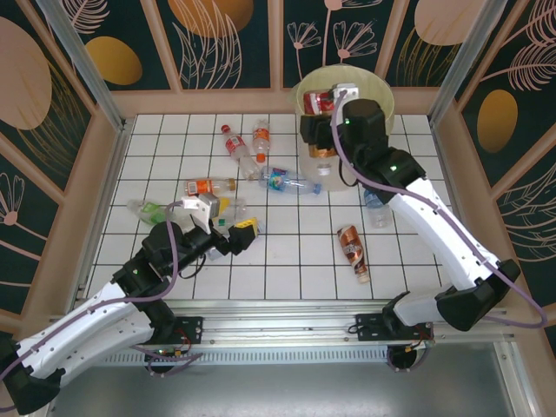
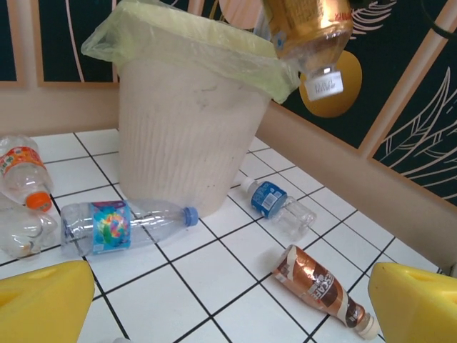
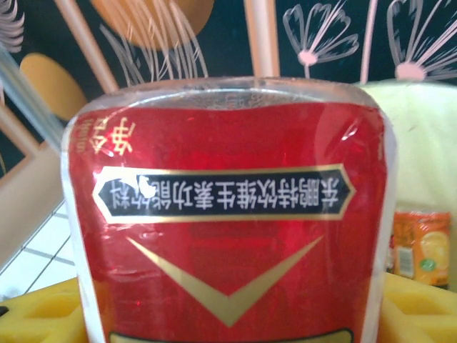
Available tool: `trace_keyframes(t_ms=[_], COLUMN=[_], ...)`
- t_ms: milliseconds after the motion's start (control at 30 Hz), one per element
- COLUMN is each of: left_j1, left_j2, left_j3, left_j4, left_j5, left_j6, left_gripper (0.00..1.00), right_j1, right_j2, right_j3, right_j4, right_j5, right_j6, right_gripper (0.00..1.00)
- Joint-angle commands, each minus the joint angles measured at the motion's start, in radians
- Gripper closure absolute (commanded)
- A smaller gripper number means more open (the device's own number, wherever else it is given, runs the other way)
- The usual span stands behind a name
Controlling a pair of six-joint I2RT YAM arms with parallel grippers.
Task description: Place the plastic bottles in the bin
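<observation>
- One red-labelled bottle (image 3: pixel 228 214) is pinched between the yellow pads (image 3: pixel 32 314) of the right gripper (image 1: pixel 319 123), at the upper centre of the top view, over the near rim of the bin (image 1: pixel 387 104)
- From the left wrist camera this bottle hangs cap down at the top edge of the frame, just beside the bin's yellowish-green liner bag (image 2: pixel 178 36)
- An orange-labelled bottle (image 3: pixel 421 246) shows at the right edge of the right wrist view, behind the held one
- The left gripper (image 1: pixel 236 234) sits at the lower left of the white tiled floor (image 1: pixel 287 269), its yellow fingers (image 2: pixel 43 304) spread wide with nothing between them
- Several bottles lie on the tiles: a brown bottle (image 1: pixel 353 250) right of centre, a blue-labelled bottle (image 1: pixel 375 208) near the bin's base, a blue-capped bottle (image 1: pixel 287 181) just beside that base on its left, and a green-labelled bottle (image 1: pixel 149 210) at the left
</observation>
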Motion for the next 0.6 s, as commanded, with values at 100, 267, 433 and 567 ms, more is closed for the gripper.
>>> trace_keyframes(t_ms=[100,267,433,567], left_j1=[0.003,0.003,0.003,0.003], left_j2=[-0.011,-0.014,-0.014,-0.014], left_j3=[-0.011,-0.02,-0.024,-0.023], left_j4=[0.077,0.096,0.105,0.101], left_j5=[0.025,0.086,0.094,0.104], left_j6=[0.023,0.024,0.028,0.028], left_gripper=[0.01,0.01,0.01,0.01], right_j1=[-0.103,-0.168,-0.202,-0.22], right_j2=[0.001,0.071,0.163,0.224], right_j3=[0.095,0.194,0.311,0.382], right_j4=[0.105,0.097,0.054,0.025], right_j5=[-0.071,-0.099,-0.096,-0.091], right_j6=[-0.02,-0.021,-0.024,-0.031], right_gripper=[0.32,0.32,0.32,0.32])
